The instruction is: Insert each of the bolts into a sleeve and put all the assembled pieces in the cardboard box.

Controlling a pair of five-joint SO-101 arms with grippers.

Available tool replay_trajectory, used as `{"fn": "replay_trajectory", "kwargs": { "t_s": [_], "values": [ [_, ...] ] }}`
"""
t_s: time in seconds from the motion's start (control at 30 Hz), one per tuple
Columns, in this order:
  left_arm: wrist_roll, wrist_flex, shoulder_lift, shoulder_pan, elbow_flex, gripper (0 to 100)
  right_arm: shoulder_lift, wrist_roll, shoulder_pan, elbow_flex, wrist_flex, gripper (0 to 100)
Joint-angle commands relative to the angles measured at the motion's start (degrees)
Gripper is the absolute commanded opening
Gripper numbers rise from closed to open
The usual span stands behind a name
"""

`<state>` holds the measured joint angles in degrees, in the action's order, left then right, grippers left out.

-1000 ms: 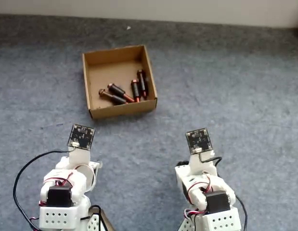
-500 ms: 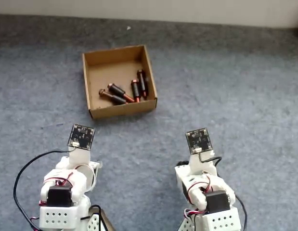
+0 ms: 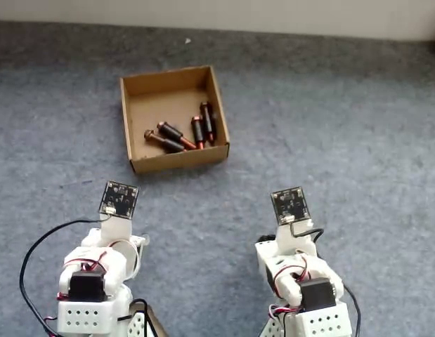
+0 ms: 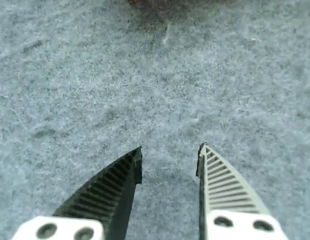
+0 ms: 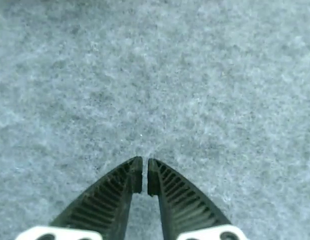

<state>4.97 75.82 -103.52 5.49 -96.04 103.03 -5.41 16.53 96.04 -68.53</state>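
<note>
**Q:** Where are the assembled pieces?

**A:** Four assembled pieces (image 3: 176, 133) lie inside the cardboard box (image 3: 126, 105), in the half facing the arms.

**Q:** Pincer state?

**A:** Left gripper (image 4: 169, 155): jaws apart, empty. Right gripper (image 5: 144, 172): jaws almost closed, empty. Both are over carpet (image 3: 358, 126), outside the box.

**Q:** Handling?

**A:** Judged rigid, dense and liable to roll. Grip across the dark sleeve at mid-length, because the smooth bolt shank may slip.

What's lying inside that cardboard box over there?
Four dark bolt-and-sleeve pieces lie in the cardboard box, toward the corner nearest the right arm. The wall facing the arms covers a strip of the bottom, so anything small there is hidden.
</note>
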Motion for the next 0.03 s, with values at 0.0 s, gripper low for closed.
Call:
{"fn": "replay_trajectory", "kwargs": {
  "t_s": [0.0],
  "values": [
    [0.4, 0.2, -0.1, -0.5, -1.1, 20, -0.3, -0.6, -0.7, 8.7, -0.2, 1.5]
  ]
}}
